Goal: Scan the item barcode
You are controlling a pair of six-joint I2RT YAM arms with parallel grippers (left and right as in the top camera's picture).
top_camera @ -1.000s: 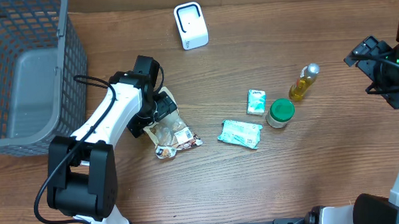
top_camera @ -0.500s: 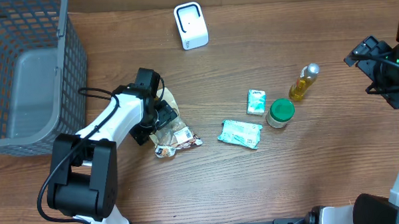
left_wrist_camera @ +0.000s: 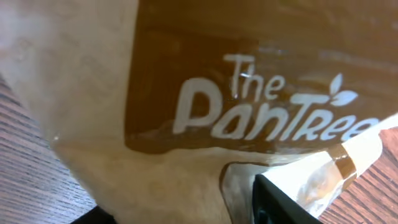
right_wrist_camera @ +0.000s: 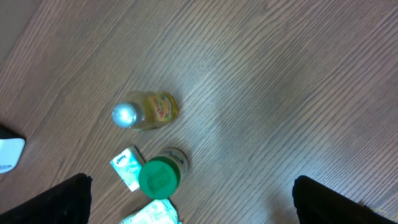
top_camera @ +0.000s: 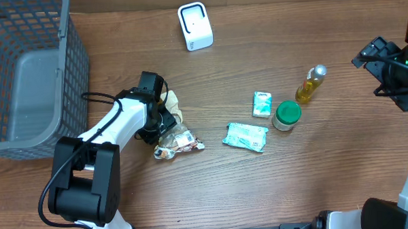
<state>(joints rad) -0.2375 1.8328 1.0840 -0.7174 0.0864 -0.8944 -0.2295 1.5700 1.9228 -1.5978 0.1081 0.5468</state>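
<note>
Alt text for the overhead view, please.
Overhead: the left gripper is down on a crumpled snack bag near the centre. A white scanner stands at the far edge, a plastic basket left, and two packets, a green-lidded jar and an oil bottle right.

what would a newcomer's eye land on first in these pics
First, the left gripper down on a crumpled snack pouch left of centre; the left wrist view is filled with its "The PanTree" lettering. Next, the plastic basket at the far left, the white scanner at the top edge, and a green-lidded jar right of centre.
</note>
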